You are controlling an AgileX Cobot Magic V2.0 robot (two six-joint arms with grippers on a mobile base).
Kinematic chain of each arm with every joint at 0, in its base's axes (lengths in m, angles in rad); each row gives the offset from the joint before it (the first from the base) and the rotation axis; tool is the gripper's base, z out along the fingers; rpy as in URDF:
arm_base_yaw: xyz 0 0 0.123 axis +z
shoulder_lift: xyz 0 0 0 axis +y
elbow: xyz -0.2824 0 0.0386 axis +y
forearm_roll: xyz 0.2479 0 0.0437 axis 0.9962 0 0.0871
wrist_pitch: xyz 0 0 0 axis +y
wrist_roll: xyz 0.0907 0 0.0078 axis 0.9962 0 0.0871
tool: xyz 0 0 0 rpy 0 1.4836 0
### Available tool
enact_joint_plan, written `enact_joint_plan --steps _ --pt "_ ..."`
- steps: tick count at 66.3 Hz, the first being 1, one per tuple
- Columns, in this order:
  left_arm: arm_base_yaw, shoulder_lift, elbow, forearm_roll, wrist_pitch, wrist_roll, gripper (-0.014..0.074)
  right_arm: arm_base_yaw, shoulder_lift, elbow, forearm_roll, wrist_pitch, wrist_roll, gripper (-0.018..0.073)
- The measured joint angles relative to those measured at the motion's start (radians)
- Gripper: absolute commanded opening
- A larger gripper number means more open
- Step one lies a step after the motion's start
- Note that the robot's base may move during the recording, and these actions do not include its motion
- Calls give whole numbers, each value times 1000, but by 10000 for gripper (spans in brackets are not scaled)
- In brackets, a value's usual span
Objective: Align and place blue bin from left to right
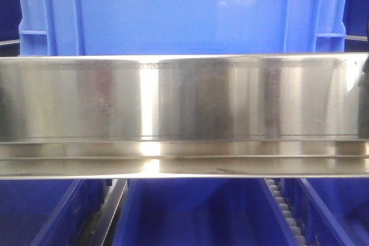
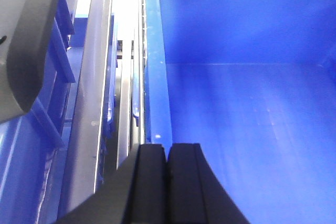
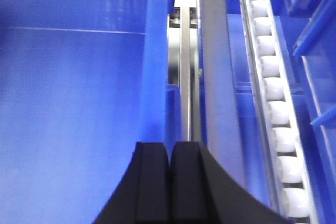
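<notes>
Bottom centre, left wrist view: left pincer (image 2: 168, 182), clenched, black fingers meeting along a thin seam, nothing visible between them; sits over the left rim of an open blue tub (image 2: 247, 119). Bottom centre, right wrist view: right pincer (image 3: 170, 182), likewise clenched and apparently empty, over the right wall of what looks like the same tub, with a roller track (image 3: 268, 77) at the right of the frame.

Beyond, across the middle of the front view: steel rail (image 1: 184, 102), more tubs showing below it. Farthest, filling the upper frame: blue bin (image 1: 184, 12), resting behind the rail, front wall parallel to it, ribbed corners at upper left and upper right.

Looks squared to the rail, yet touched by neither pincer. Cannot tell whether its place in the row is final; judged early or between placements, with aligning likely left to do.
</notes>
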Motion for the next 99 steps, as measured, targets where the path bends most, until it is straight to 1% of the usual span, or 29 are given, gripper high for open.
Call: enact_joint_plan --steps 3,6,14,17,20,41,54,78,99 --pt "0 0 0 0 -2 0 -111 7 0 0 0 0 0 -55" --pt "0 0 0 0 -2 0 -111 13 0 0 2 0 0 -20" --pt "0 0 0 0 -2 0 -111 15 0 0 4 0 0 222" --pt "0 0 0 0 -2 0 -111 15 0 0 4 0 0 284" --pt "0 0 0 0 -2 0 -111 15 0 0 4 0 1 314" --pt "0 0 0 0 -2 0 -111 15 52 -2 4 0 6 307" --pt "0 0 0 0 -2 0 -111 15 88 -2 4 -2 40 307" --pt "0 0 0 0 9 0 -111 15 90 -4 4 -14 50 307" --pt "0 0 0 0 14 0 -111 -3 90 -4 -4 -11 52 307"
